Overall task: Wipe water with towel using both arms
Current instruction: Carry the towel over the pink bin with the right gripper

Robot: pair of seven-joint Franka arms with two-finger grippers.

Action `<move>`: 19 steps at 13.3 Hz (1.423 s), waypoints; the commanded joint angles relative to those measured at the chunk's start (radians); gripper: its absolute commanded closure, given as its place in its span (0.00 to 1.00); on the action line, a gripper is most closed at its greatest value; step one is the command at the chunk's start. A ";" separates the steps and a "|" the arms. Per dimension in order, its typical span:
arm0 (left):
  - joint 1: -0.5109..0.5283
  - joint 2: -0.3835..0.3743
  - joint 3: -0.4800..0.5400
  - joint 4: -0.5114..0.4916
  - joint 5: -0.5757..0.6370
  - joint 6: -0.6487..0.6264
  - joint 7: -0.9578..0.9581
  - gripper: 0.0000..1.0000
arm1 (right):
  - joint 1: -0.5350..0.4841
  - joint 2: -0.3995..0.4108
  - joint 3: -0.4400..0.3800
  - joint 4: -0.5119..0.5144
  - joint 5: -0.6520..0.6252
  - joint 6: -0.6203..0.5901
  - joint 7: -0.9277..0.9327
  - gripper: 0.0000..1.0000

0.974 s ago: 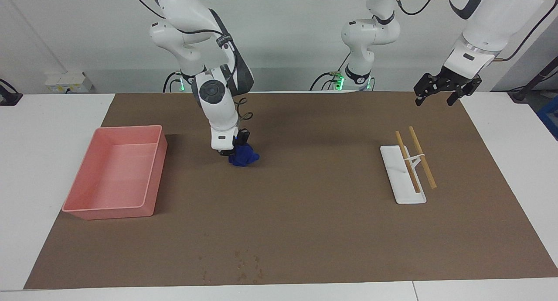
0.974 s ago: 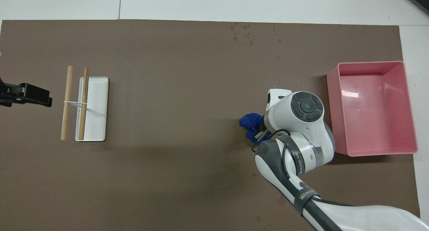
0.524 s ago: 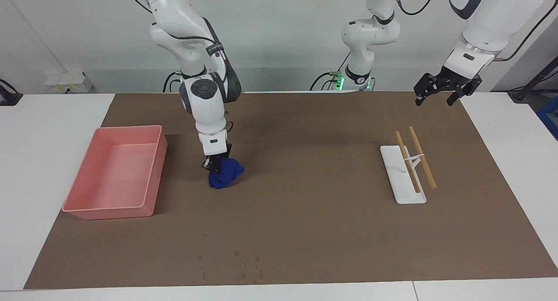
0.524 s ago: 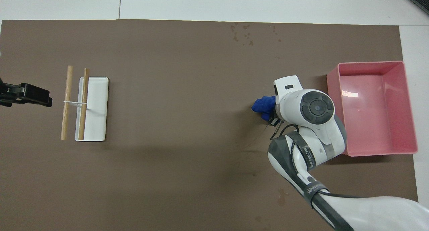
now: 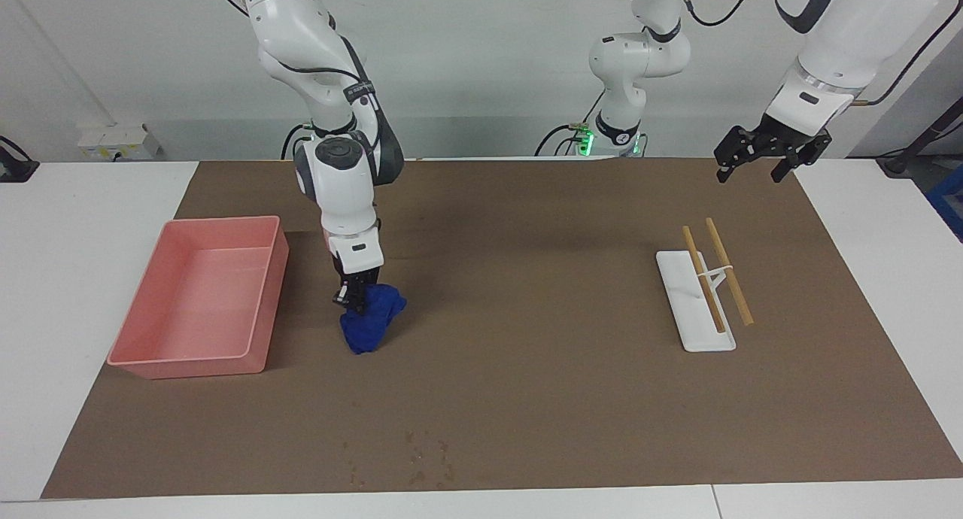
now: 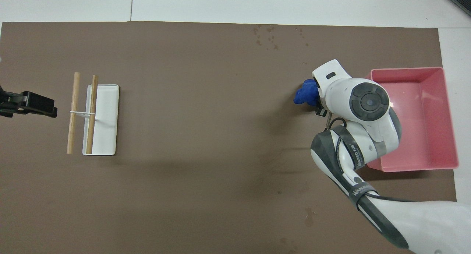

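1. while its fingertips pinch the small royal-blue cloth towel, the right gripper hangs over the brown mat, beside the pink plastic tray.
2. the towel dangles bunched, apparently off the mat.
3. water droplets spot the mat's edge farthest from the robots.
4. the left gripper waits with jaws spread above the mat's side edge, near the white slab with two wooden sticks.

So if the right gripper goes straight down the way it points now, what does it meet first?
Probably the brown mat. The right gripper, shut on the blue towel, points down beside the pink tray, so the hanging towel would likely touch first.
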 commanded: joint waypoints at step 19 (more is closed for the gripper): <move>0.011 -0.016 -0.006 -0.021 -0.003 0.007 0.002 0.00 | -0.334 -0.241 -0.014 0.225 0.248 -0.729 -0.147 1.00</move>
